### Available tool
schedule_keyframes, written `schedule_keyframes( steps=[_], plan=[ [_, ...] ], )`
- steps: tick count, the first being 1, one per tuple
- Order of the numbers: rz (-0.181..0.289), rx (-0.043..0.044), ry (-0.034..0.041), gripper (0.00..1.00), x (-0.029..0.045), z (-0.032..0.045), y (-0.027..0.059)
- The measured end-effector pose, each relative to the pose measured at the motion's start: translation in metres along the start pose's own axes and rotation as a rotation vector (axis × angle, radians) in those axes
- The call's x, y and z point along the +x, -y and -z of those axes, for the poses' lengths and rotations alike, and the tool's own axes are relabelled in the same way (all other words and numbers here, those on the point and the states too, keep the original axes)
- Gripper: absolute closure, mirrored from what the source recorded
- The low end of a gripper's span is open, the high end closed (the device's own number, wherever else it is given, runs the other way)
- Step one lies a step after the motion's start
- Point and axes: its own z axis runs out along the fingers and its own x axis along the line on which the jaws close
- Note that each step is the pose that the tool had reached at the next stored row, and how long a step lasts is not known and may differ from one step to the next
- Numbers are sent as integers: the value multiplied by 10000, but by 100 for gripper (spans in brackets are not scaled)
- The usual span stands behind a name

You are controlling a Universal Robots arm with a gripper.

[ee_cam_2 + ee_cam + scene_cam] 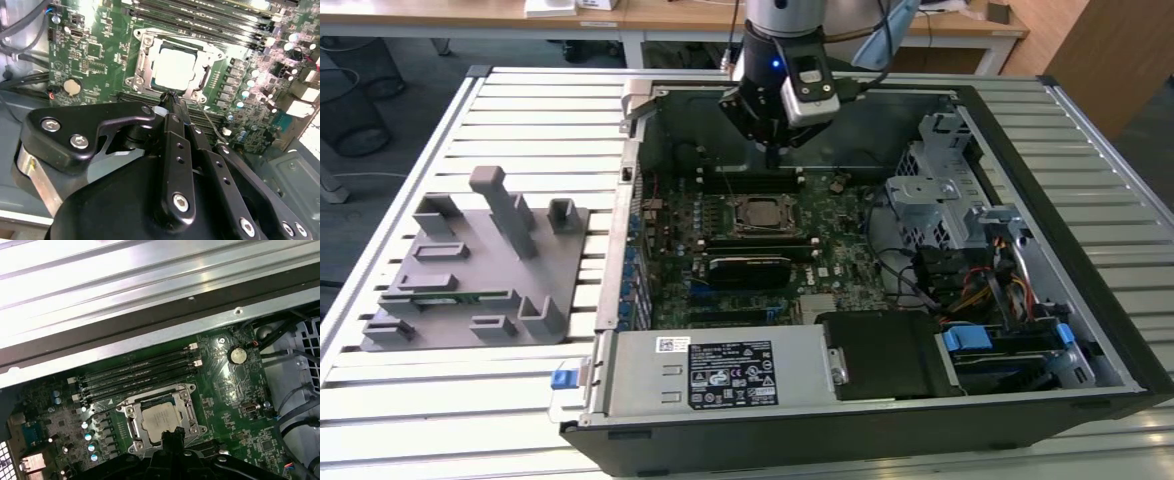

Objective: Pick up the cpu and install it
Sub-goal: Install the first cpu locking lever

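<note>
Open PC case [1067, 150] lies on a slatted metal table [520, 110] and takes up the centre and right of the exterior view. The arm comes in at top centre of the frame. The gripper [777, 158] hangs inside the case, over the upper part of the motherboard [841, 260], just above the cpu. Its fingers are closed together to a narrow tip with nothing held between them (best seen in the second wrist view [172, 96]).

The cpu [758, 213] sits in the socket near the middle of the board, flat, silver top up. The socket's metal frame [142, 55] surrounds it in both wrist views. In the first wrist view the gripper tip [172, 432] overlaps the cpu's [159, 417] near edge. I cannot tell whether it touches or hovers.

Memory slots [135, 372] run alongside the socket. A coin cell battery [237, 355] is on the board further off.

A grey fixture block [474, 260] stands at the exterior view's left, well apart from the case. The silver power supply [720, 370] is at bottom centre, and the drive cage [934, 190] is at the exterior view's right.
</note>
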Motion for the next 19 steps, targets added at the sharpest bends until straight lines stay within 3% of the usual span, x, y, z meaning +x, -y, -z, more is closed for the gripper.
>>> schedule_keyframes(
  steps=[10,13,19],
  plan=[
    [1696,-61,1,89,6,-9,2],
    [1882,-229,-88,89,6,-10,2],
    [2234,-222,-241,89,15,-9,4]
  ],
)
